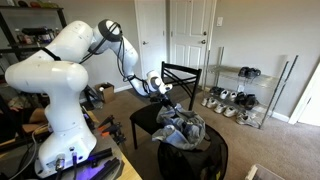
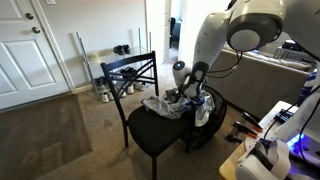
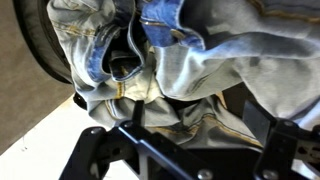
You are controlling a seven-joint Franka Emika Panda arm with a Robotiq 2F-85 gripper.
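Observation:
A crumpled pair of light blue jeans (image 1: 181, 128) lies on the seat of a black chair (image 1: 141, 119); both also show in an exterior view, the jeans (image 2: 168, 105) on the chair (image 2: 150, 137). My gripper (image 1: 164, 93) is down at the jeans, next to the chair back, and it shows in an exterior view (image 2: 186, 96) too. In the wrist view the jeans (image 3: 200, 50) fill the frame, with the waistband and yellow seams showing. The two black fingers of the gripper (image 3: 190, 150) stand wide apart with denim folds between them, not closed on the cloth.
A metal shoe rack (image 1: 238, 97) with several shoes stands by the wall behind the chair. White doors (image 2: 30, 50) are beyond the carpet. A dark bag (image 2: 205, 125) leans beside the chair. The robot's white base (image 1: 60, 110) and cluttered shelves are close by.

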